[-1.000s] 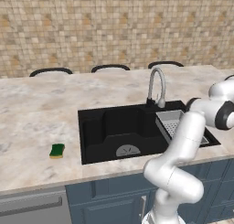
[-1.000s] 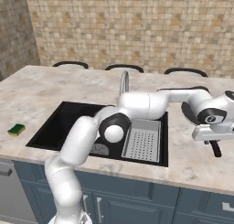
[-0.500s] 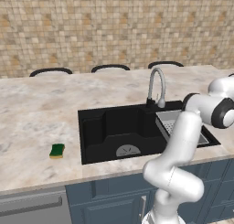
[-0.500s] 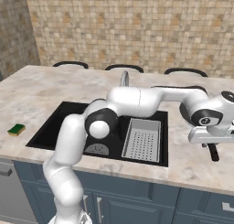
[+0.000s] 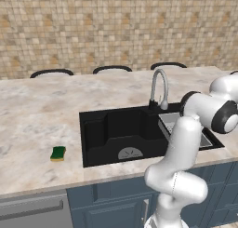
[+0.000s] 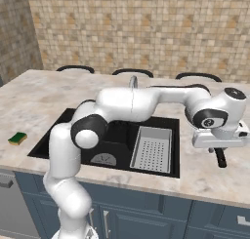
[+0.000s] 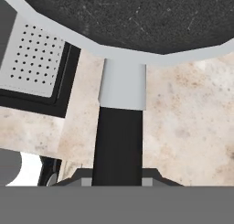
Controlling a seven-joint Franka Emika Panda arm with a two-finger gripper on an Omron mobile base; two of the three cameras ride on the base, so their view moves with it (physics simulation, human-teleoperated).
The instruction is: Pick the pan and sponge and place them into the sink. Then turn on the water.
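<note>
The black pan with its greyish rim lies over the marble counter to the right of the sink. Its dark handle runs straight down between my fingertips. My gripper is shut on that handle. From the right base view the gripper hangs over the counter right of the basin, and the handle's dark end pokes out below it; the hand hides the pan's body. The green sponge lies on the counter left of the black sink.
A grey perforated drainer tray sits in the sink's right part. The silver gooseneck faucet stands behind the basin with no stream showing. Dark chair backs line the counter's far edge.
The hand has shifted slightly left and up with the handle in its grip, and the arm's upper links have swung higher over the sink. The sponge has not moved.
</note>
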